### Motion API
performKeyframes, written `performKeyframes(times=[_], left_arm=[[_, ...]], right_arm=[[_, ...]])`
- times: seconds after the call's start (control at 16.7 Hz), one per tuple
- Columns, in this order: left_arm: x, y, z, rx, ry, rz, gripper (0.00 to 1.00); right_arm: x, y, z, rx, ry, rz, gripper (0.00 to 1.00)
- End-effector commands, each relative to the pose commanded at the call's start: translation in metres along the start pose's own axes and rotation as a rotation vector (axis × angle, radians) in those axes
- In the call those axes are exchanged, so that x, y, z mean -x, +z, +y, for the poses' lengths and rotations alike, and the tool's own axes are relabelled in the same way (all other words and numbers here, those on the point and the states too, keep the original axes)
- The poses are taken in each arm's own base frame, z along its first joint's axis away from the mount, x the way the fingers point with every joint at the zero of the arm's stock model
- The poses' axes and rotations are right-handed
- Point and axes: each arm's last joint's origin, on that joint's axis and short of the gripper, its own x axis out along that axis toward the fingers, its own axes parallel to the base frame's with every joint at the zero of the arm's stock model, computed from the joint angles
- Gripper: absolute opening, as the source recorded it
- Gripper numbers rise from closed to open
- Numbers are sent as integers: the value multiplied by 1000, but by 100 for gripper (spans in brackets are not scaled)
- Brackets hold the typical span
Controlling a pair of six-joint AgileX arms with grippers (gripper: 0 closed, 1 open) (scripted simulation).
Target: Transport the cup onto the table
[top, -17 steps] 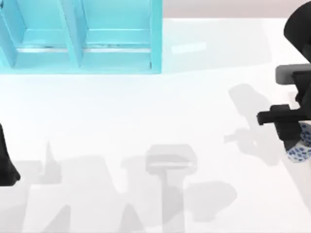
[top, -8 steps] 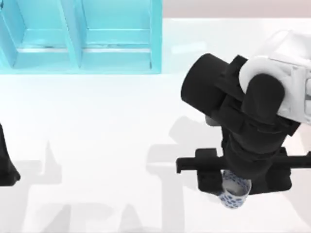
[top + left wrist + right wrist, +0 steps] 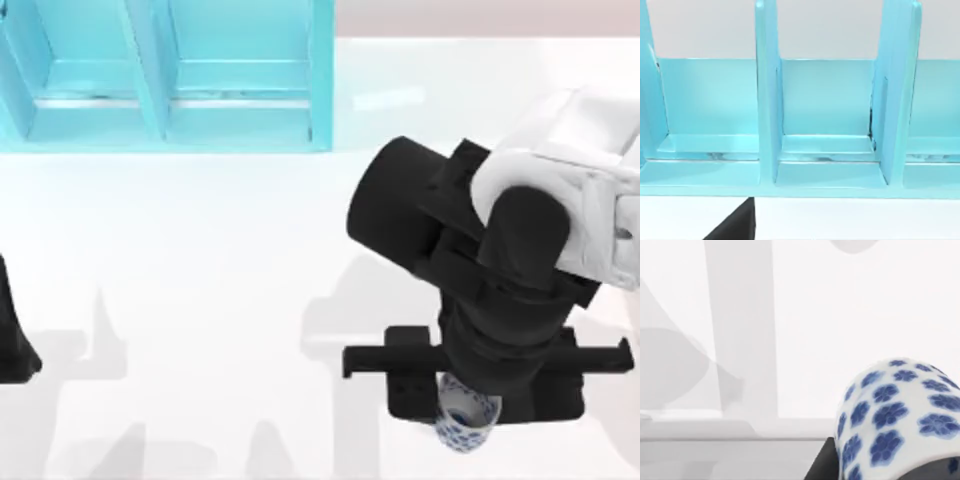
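Right end effector (image 3: 467,405) sat over the near right part of the bench (image 3: 200,260), well clear of the turquoise shelf unit (image 3: 165,75) at the far left. It was clamped on the cup (image 3: 463,420), white with a blue flower pattern, pinched between the black fingers. From above, the cup stuck out below the black crossbar of the end effector, mouth facing up toward the camera, blue visible inside. Whether the cup's base touched the bench or hung just above it, couldn't tell from the top view. Right wrist view had the cup (image 3: 897,422) up close, its patterned wall against a dark finger, with plain white bench (image 3: 840,315) and grey arm shadows beyond.

Left arm (image 3: 12,335) was parked at the left edge of the bench; couldn't tell its end effector state. Left wrist view looked into the shelf unit (image 3: 825,145): open turquoise compartments split by upright dividers, white bench strip in front.
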Motion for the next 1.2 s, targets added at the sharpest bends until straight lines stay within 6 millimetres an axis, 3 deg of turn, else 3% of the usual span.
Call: performKeyframes(times=[0.18, 0.6, 0.9, 1.2], left_arm=[[0, 0, 0, 0, 0, 0, 100], [0, 0, 0, 0, 0, 0, 100], [0, 0, 0, 0, 0, 0, 100], [0, 0, 0, 0, 0, 0, 100]], right_arm=[[-6, 2, -1, -9, -4, 3, 0], [-61, 1, 1, -1, 3, -1, 0], [-65, 1, 1, 0, 0, 0, 0], [-65, 1, 1, 0, 0, 0, 38]])
